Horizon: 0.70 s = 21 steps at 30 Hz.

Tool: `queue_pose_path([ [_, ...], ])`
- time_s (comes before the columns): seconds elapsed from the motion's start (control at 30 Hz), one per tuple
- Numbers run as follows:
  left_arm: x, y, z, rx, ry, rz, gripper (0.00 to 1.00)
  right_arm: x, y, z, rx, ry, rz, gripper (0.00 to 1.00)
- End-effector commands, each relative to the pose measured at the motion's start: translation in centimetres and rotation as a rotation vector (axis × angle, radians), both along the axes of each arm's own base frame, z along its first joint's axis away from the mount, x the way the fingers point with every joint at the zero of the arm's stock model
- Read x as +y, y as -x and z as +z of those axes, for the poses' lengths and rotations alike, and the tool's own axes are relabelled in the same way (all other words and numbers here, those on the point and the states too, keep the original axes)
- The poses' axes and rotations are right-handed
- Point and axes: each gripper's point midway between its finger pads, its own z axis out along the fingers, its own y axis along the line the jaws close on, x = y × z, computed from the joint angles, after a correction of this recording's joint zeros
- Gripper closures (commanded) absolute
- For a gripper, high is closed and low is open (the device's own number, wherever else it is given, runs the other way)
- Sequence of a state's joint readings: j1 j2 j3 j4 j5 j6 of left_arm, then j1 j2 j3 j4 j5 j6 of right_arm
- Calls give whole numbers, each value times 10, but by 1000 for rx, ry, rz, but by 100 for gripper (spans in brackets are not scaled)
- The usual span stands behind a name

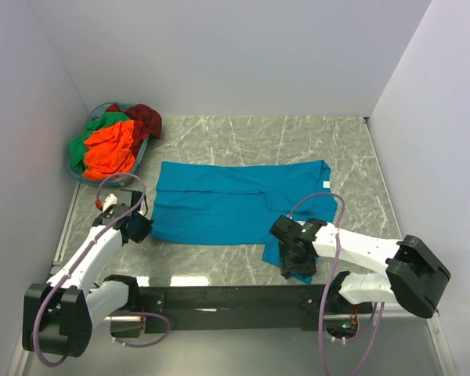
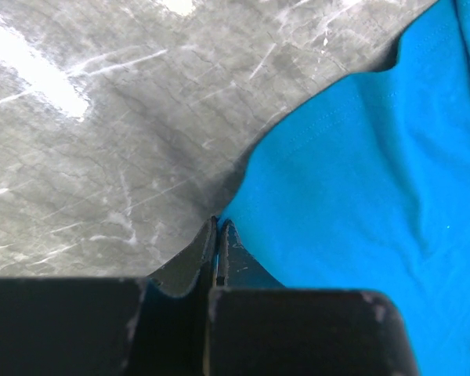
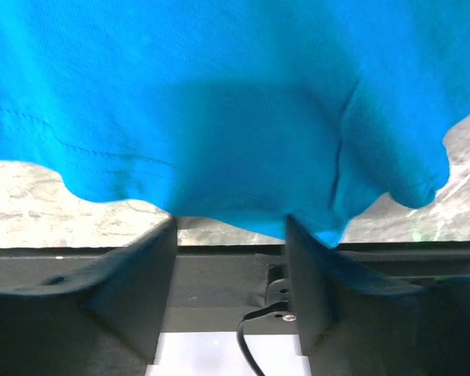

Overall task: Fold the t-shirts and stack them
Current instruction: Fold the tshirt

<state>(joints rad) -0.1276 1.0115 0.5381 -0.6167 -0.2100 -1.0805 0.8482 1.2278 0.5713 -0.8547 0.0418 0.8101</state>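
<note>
A teal-blue t-shirt (image 1: 227,205) lies spread across the middle of the table, with a flap hanging toward the near edge at its right. My left gripper (image 1: 138,229) is at the shirt's near-left corner. In the left wrist view the gripper (image 2: 220,223) is shut, its tips pinching the corner of the teal-blue shirt (image 2: 352,180), whose edge looks slightly raised. My right gripper (image 1: 298,258) is over the near-right flap. In the right wrist view the gripper (image 3: 231,223) is open, and the shirt's hem (image 3: 219,133) lies between its fingertips. Orange (image 1: 110,149), green (image 1: 102,124) and dark red (image 1: 146,117) t-shirts lie heaped in the basket.
A round teal-rimmed basket (image 1: 80,174) stands at the back left by the left wall. A black rail (image 1: 235,296) runs along the table's near edge between the arm bases. White walls close in the back and both sides. Grey marble tabletop (image 1: 352,157) shows at the right.
</note>
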Motion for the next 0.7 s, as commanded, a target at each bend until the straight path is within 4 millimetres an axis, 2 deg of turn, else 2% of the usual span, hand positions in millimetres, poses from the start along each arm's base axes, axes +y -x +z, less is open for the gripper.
queue_pose_path([
  [0.0,-6,-4,-1,-21,26,-28,99,-5,-12,-8,-54,46,-22,44],
  [0.2,-10,-7,-3,-8,41,-49,99,-10,-15,-8,-60,67,-56,77],
  [0.27,-12,-10,-1,-19,47,-56,99,-11,-18,-4,-74,64,-66,84],
  [0.3,-13,-11,0,-26,51,-56,99,-12,-21,-2,-92,74,-73,87],
  [0.33,-14,-12,2,-35,56,-59,99,-12,-25,4,-107,73,-77,94],
  [0.4,-19,-18,7,-65,79,-76,99,-10,-33,15,-148,58,-84,100],
  [0.5,-23,-25,12,-94,95,-89,99,-9,-51,35,-241,51,-71,100],
  [0.67,-24,-35,25,-115,89,-99,99,-19,-79,69,-374,73,-105,100],
])
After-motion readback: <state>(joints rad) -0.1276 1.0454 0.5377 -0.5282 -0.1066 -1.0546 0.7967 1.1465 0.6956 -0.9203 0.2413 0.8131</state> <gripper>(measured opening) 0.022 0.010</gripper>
